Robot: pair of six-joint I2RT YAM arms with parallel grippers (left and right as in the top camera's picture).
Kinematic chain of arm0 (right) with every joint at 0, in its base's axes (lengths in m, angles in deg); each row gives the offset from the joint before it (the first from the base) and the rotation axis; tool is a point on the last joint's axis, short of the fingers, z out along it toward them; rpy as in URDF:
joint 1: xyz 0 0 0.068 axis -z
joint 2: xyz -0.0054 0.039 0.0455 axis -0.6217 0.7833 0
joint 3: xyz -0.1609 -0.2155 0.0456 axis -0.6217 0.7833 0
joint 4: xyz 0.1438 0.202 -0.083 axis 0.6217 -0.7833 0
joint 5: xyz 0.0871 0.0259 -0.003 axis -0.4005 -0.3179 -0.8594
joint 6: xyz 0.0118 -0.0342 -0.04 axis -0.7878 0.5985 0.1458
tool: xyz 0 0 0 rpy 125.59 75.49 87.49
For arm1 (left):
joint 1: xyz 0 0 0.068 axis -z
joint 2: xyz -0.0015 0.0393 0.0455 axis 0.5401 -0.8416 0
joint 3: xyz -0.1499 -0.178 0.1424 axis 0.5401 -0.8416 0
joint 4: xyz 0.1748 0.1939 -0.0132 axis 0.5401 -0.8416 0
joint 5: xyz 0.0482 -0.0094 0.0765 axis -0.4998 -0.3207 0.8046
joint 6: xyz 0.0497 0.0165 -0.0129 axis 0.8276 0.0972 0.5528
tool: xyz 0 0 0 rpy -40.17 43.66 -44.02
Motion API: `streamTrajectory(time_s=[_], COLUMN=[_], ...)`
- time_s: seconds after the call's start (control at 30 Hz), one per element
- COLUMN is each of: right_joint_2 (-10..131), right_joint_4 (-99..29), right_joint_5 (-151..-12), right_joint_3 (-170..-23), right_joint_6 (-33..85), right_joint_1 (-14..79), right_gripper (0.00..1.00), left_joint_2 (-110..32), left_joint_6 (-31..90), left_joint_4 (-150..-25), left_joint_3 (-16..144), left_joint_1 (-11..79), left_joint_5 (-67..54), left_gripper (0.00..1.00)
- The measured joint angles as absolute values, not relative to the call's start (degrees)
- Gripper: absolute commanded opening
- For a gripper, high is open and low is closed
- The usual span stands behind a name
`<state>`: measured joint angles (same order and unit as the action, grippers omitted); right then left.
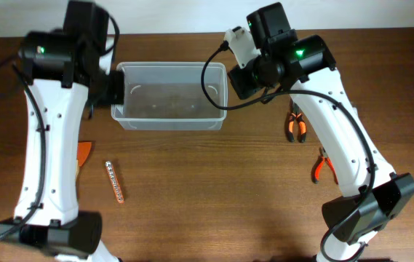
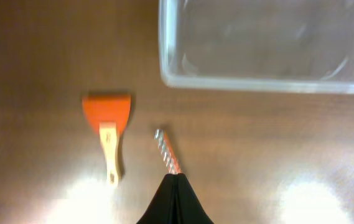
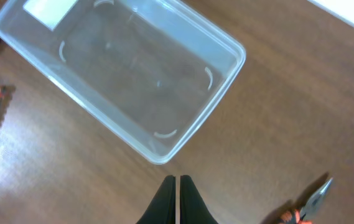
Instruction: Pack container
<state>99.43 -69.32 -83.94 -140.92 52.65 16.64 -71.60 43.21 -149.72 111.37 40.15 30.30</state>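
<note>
The container [image 1: 170, 116] is a clear, empty rectangular tub at the back middle of the table. It also shows in the left wrist view [image 2: 257, 84] and the right wrist view [image 3: 223, 87]. My left gripper [image 2: 175, 179] is shut and empty. It hangs high over the table by the tub's left end. My right gripper [image 3: 177, 180] is shut and empty, high over bare table just off the tub's right end. In the overhead view both sets of fingers are hidden under the wrists.
An orange scraper with a wooden handle [image 2: 107, 118] and an orange strip of drill bits [image 2: 167, 151] lie front left of the tub. Two orange-handled pliers [image 1: 296, 125] [image 1: 323, 166] lie at the right, under my right arm. One plier's tip shows in the right wrist view [image 3: 316, 198].
</note>
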Motion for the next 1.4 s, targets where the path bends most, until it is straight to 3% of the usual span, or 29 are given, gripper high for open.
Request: streamTrajectory(time_s=[0.17,0.43,1.4], right_joint_2=[100.1,107.1,119.1], right_joint_4=[-66.4,-66.0,-74.7], right_joint_5=[-83.7,-83.6,-83.6], right_joint_3=[-141.3,-141.7,-141.6], right_joint_6=[53.2,54.4,58.4], right_joint_1=[16.6,16.6,12.9], right_gripper=[0.04,0.04,0.04], left_joint_2=[-65.6,-63.0,-63.0], left_joint_6=[42.1,41.8,41.8], left_joint_4=[-149.8,-145.5,-142.3], left_joint_3=[98.9,91.4,90.6], left_joint_1=[36.5,33.2,33.2], left_joint_5=[30.9,31.2,31.2], left_gripper=[0.02,0.02,0.02])
